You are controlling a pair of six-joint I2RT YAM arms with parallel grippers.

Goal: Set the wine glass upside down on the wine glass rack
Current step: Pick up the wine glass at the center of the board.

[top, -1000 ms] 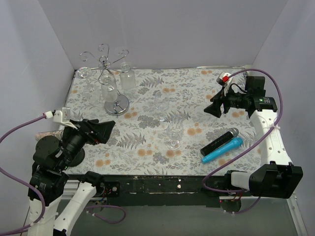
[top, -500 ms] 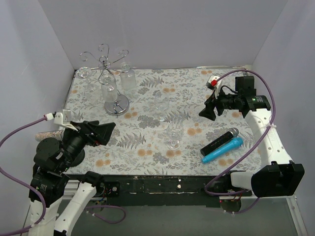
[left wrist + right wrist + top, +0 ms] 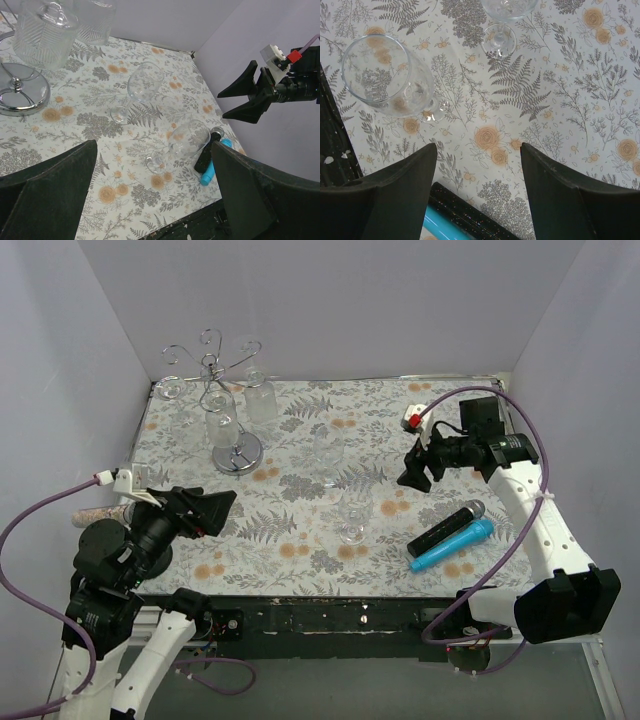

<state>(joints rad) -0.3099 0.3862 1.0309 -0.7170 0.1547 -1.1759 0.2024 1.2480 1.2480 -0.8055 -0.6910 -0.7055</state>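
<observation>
Above the floral surface (image 3: 300, 540), the right end effector (image 3: 411, 468) is hovering open near the nearer upright wine glass (image 3: 351, 510). The left end effector (image 3: 208, 510) is hanging open, and the wine glass rack (image 3: 238, 453) is standing far-left.

My right wrist camera crops the far wine glass (image 3: 506, 10) at the top edge and the blue microphone (image 3: 439, 226) at the bottom. On my left wrist camera, only the wine glass rack (image 3: 20, 90) base shows, and the hung glasses (image 3: 47, 30) lose their tops.
</observation>
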